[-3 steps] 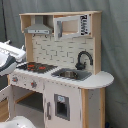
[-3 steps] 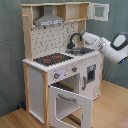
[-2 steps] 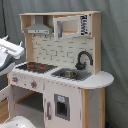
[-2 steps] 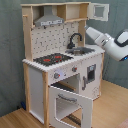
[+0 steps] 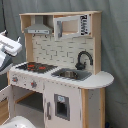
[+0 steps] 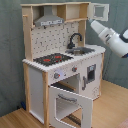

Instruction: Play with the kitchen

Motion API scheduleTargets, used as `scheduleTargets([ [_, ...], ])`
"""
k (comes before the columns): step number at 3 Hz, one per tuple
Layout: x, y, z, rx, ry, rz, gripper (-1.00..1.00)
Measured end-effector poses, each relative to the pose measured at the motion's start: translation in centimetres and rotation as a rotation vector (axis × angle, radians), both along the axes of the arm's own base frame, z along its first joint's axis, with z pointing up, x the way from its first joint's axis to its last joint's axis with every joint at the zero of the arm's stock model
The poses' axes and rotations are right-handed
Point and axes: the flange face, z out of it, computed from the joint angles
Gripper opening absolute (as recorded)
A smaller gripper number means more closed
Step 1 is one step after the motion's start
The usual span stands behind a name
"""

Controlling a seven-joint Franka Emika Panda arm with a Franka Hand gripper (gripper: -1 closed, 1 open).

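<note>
The toy kitchen (image 5: 65, 102) is white and light wood, and it fills both exterior views. A black-red hob (image 6: 52, 59) sits beside a steel sink (image 6: 86, 50) with a black faucet (image 6: 75, 39). A grey hood (image 6: 50, 20) hangs over the pegboard back. The oven door (image 6: 70, 102) is swung open. My gripper (image 6: 96, 25) is at the tip of the white arm (image 6: 112, 40). It is raised above the sink end of the counter, just below the small upper cabinet door (image 6: 100, 11). In the first exterior view only part of the arm (image 5: 10, 46) shows at the first exterior view's left edge.
A grey curtain (image 5: 115, 45) hangs behind the kitchen. The floor (image 6: 110, 110) is light wood. A rounded counter end (image 5: 97, 80) sticks out past the sink. The lower cabinet door (image 5: 61, 106) under the sink is closed.
The arm has risen a little toward the upper cabinet. The kitchen itself has not moved, and the oven door stays open.
</note>
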Motion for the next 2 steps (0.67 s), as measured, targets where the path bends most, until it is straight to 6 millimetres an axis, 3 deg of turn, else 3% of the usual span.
scheduleTargets([
  [2, -1.7, -0.6, 2.4, 0.075, -0.039, -0.057, 1.0],
])
